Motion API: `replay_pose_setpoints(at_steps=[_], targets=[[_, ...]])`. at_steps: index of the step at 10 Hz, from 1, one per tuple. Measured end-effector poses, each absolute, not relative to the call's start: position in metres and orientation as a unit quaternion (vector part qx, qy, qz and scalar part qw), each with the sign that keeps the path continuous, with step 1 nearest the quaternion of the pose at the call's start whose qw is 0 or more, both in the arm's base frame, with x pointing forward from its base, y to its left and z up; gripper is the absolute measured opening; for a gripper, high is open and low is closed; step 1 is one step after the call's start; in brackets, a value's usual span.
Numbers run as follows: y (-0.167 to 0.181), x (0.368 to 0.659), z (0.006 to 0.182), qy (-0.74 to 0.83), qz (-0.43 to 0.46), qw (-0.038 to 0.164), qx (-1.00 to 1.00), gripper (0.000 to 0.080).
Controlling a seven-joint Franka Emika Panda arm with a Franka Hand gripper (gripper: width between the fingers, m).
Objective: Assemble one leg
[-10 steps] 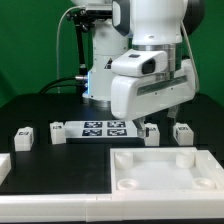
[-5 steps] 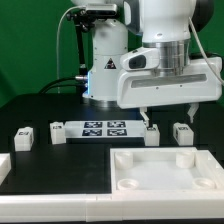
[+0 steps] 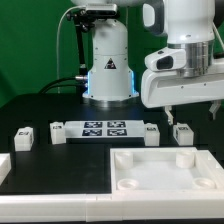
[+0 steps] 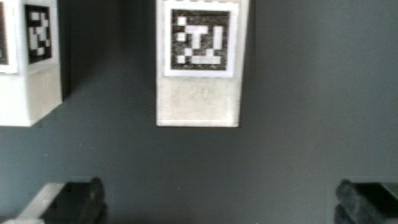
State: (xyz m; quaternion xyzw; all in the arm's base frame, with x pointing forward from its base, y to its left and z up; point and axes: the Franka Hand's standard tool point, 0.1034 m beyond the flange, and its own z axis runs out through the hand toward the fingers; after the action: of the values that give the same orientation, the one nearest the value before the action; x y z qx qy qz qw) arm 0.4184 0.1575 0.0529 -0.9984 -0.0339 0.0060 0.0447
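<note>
The white tray (image 3: 160,172) lies along the bench (image 3: 40,105) edge nearest the exterior camera. Behind it, mid-bench, is the marker board (image 3: 100,128), flanked by spare legs (image 3: 57,133). Every leg bears a black-and-white square tag with no legible text. The leg (image 3: 182,132) rests behind the tray's exterior-view right end. The gripper (image 4: 217,203) hangs over it, spread wide and empty.

Bright, even light, seemingly from above, washes the white arm (image 3: 185,25) nearly featureless against the dark worktop (image 3: 40,105). The wrist view is soft and grainy; the fingers (image 4: 71,203) show as blurred dark shapes.
</note>
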Motion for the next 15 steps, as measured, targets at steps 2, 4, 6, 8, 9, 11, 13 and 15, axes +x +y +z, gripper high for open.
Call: replay_pose_setpoints(at_steps=[2,4,6,8,9,11,13,15], targets=[[0.156,0.417,0.053,-0.037,0.023,0.041,-0.998,0.0649],[0.153,0.413,0.053,-0.043,0.094,0.03,-0.994,0.0649],[0.147,0.413,0.052,-0.049,0.178,0.023,-0.983,0.0649],[0.145,0.407,0.047,-0.049,0.281,0.016,-0.958,0.0649],[0.146,0.404,0.045,-0.05,0.324,0.013,-0.945,0.0649],[0.147,0.396,0.039,-0.052,0.398,0.009,-0.916,0.0649],[0.153,0.396,0.033,-0.05,0.402,0.006,-0.914,0.0649],[0.155,0.388,0.028,-0.053,0.406,0.004,-0.912,0.0649]])
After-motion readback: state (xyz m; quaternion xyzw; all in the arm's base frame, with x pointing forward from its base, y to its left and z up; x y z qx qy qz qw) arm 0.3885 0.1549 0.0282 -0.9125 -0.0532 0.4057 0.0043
